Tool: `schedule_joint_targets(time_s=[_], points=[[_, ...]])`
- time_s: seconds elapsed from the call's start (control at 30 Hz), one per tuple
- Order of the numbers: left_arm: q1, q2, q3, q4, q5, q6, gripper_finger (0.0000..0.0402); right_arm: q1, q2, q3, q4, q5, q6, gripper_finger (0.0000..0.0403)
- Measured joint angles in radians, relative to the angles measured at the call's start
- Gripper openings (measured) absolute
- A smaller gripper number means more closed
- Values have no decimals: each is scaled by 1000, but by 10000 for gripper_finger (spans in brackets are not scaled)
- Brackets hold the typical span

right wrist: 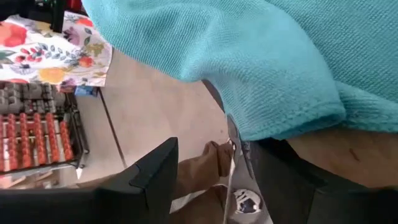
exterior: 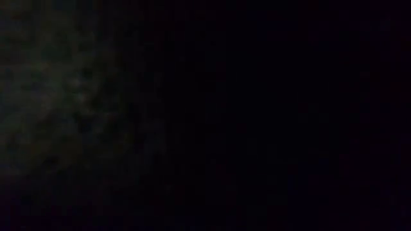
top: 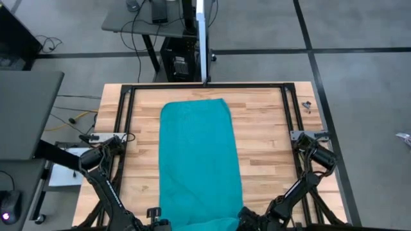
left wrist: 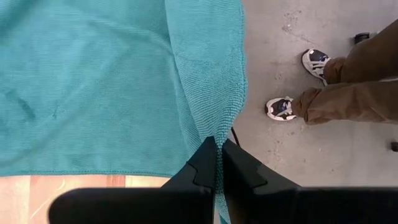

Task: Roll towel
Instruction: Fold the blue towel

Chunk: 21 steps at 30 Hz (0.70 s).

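Note:
The teal towel (top: 199,160) lies flat and lengthwise down the middle of the wooden table (top: 270,128), its near end reaching the table's near edge. My left gripper (top: 156,221) is at the towel's near left corner, shut on it (left wrist: 219,163). My right gripper (top: 246,218) is at the near right corner. In its wrist view it is open (right wrist: 208,162), and a thick fold of the towel (right wrist: 292,112) bulges just beyond one finger. The low view is dark and shows nothing. My left gripper pinches the towel's hemmed edge (left wrist: 219,140) at the near left corner between its two fingers. The cloth rises from the fingers in a narrow ridge, and the rest lies on the table. My right gripper: I cannot tell whether its finger (right wrist: 273,168) touches the towel fold.
A black metal frame (top: 122,115) runs around the tabletop. Beyond the near edge are the floor and a person's legs and shoes (left wrist: 329,93). A rack of small parts (right wrist: 37,130) and a flowered cloth (right wrist: 56,50) show off the table. Bare wood lies on both sides of the towel.

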<state>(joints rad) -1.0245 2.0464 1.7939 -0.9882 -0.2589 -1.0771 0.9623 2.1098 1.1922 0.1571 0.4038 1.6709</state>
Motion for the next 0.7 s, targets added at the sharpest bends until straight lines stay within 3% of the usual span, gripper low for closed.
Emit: schedule_joint_targets(time_s=[0.7], points=[[0,0,0,0,-4,-11,0,-36,2,-4,-4,11,-109,154]])
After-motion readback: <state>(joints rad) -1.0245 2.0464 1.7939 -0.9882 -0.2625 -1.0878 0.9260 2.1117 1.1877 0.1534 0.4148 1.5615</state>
